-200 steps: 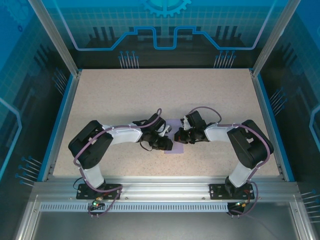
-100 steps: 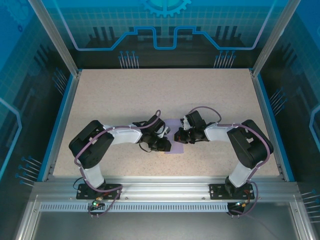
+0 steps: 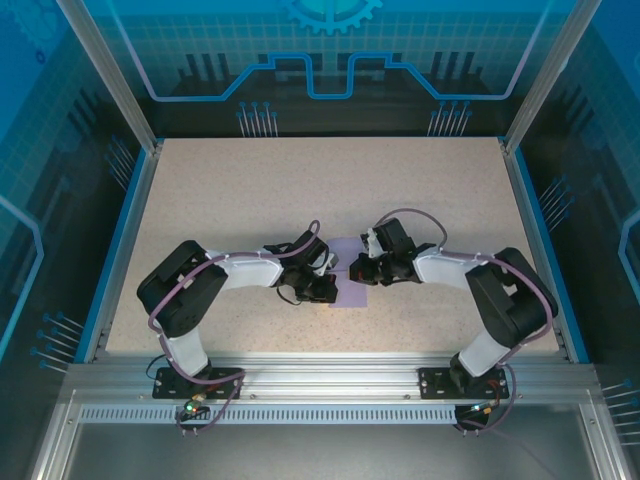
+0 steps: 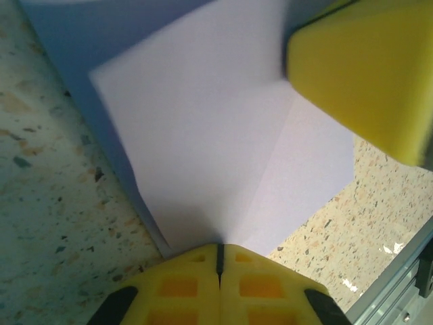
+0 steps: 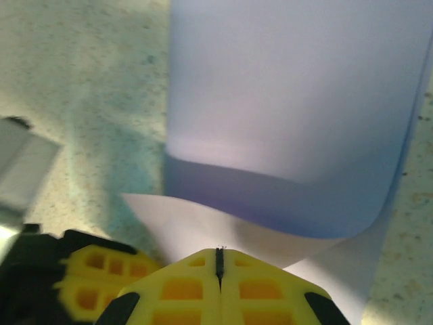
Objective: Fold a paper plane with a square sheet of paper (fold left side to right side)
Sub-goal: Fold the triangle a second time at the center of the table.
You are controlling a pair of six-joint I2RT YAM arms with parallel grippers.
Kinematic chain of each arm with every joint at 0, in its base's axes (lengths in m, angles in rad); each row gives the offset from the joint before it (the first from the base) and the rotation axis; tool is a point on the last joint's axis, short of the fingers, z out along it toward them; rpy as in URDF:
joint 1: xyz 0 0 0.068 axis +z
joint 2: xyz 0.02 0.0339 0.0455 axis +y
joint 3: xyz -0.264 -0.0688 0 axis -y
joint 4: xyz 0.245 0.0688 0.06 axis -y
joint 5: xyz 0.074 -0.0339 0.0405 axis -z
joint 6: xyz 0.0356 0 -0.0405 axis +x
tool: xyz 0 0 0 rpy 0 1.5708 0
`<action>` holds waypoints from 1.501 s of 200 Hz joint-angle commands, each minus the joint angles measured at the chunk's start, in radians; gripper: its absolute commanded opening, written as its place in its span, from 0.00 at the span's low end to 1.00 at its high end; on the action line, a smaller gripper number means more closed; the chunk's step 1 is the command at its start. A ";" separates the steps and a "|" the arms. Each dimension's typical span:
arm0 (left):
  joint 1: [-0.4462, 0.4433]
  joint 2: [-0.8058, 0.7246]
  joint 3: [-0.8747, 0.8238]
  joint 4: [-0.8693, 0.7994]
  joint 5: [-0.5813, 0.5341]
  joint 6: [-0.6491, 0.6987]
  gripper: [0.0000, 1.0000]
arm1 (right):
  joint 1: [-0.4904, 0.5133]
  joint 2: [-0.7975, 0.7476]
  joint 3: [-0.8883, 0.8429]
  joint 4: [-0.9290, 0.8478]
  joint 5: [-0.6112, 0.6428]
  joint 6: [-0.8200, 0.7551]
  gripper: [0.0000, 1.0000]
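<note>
Pinching the square sheet of paper (image 3: 352,296) from both sides at the centre of the top view, mid-fold.
Lying pale lavender on the speckled table (image 3: 300,190), bowed up and over in the right wrist view, creased on a slant in the left wrist view. Nipped at a corner, it seems, by the left gripper (image 4: 219,249), closed tight; caught at the curled flap by the right gripper (image 5: 218,254), likewise pressed together. Liable to tear or crumple under opposed tugs; liable to crease crooked if carried across with edges unmatched, or to slip from so thin a bite.
</note>
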 commanded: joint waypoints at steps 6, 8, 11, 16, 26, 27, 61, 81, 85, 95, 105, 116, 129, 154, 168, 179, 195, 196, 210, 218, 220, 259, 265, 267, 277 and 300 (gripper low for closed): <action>0.002 0.008 -0.036 -0.065 -0.039 -0.004 0.02 | 0.037 -0.056 -0.023 -0.041 -0.002 -0.024 0.00; 0.002 0.008 -0.036 -0.065 -0.038 -0.005 0.02 | 0.040 -0.056 -0.025 -0.040 -0.002 -0.023 0.00; 0.003 0.008 -0.036 -0.065 -0.039 -0.004 0.02 | 0.044 -0.058 -0.027 -0.040 -0.005 -0.022 0.00; 0.003 0.006 -0.038 -0.066 -0.040 -0.005 0.02 | 0.051 -0.058 -0.031 -0.034 -0.006 -0.019 0.00; 0.003 0.007 -0.038 -0.068 -0.044 -0.004 0.02 | 0.067 -0.053 -0.037 -0.024 -0.008 -0.010 0.00; 0.002 0.007 -0.038 -0.069 -0.044 -0.004 0.02 | 0.069 -0.052 -0.038 -0.022 -0.009 -0.010 0.00; 0.003 0.004 -0.040 -0.071 -0.048 -0.002 0.02 | 0.103 -0.010 -0.040 0.018 -0.012 0.015 0.00; 0.003 0.007 -0.039 -0.071 -0.048 -0.001 0.02 | 0.112 0.013 -0.034 0.038 -0.016 0.024 0.00; 0.003 0.007 -0.040 -0.071 -0.048 0.000 0.02 | 0.114 0.016 -0.031 0.040 -0.016 0.025 0.00; 0.003 0.007 -0.040 -0.071 -0.048 0.000 0.02 | 0.119 0.024 -0.027 0.040 -0.014 0.025 0.00; 0.002 0.006 -0.040 -0.071 -0.048 0.000 0.02 | 0.122 0.032 -0.022 0.038 -0.009 0.025 0.00; 0.003 0.006 -0.039 -0.070 -0.048 -0.001 0.02 | 0.122 0.041 -0.023 0.036 -0.008 0.025 0.00; 0.003 0.006 -0.040 -0.071 -0.048 -0.001 0.02 | 0.121 0.049 -0.023 0.032 -0.006 0.025 0.00; 0.003 0.009 -0.036 -0.074 -0.051 0.000 0.02 | 0.123 0.062 -0.018 0.009 0.010 0.015 0.00; 0.003 0.009 -0.036 -0.075 -0.053 0.000 0.02 | 0.122 0.067 -0.018 -0.006 0.023 0.007 0.00; 0.002 0.010 -0.036 -0.078 -0.054 0.000 0.02 | 0.122 0.072 -0.017 -0.019 0.033 0.001 0.00; 0.002 0.010 -0.036 -0.081 -0.055 0.000 0.02 | 0.122 0.082 -0.014 -0.043 0.051 -0.012 0.00; 0.002 0.011 -0.036 -0.081 -0.056 0.000 0.02 | 0.122 0.082 -0.014 -0.046 0.052 -0.012 0.00; 0.003 0.012 -0.034 -0.083 -0.056 0.001 0.02 | 0.122 0.092 -0.008 -0.067 0.067 -0.021 0.00; 0.003 0.013 -0.034 -0.085 -0.056 0.000 0.02 | 0.120 0.095 -0.005 -0.078 0.077 -0.024 0.00; 0.003 0.014 -0.034 -0.085 -0.056 0.001 0.02 | 0.120 0.096 -0.004 -0.081 0.078 -0.026 0.00; 0.003 0.014 -0.034 -0.088 -0.057 0.003 0.02 | 0.100 0.097 0.013 -0.109 0.099 -0.038 0.00; 0.002 0.014 -0.034 -0.089 -0.057 0.004 0.02 | 0.094 0.096 0.015 -0.111 0.100 -0.040 0.00; 0.003 0.013 -0.035 -0.089 -0.058 0.004 0.02 | 0.092 0.096 0.017 -0.112 0.099 -0.040 0.00; 0.002 0.015 -0.035 -0.090 -0.057 0.005 0.02 | 0.081 0.098 0.024 -0.116 0.098 -0.044 0.00; 0.003 0.016 -0.035 -0.095 -0.057 0.009 0.02 | 0.059 0.097 0.045 -0.141 0.098 -0.061 0.00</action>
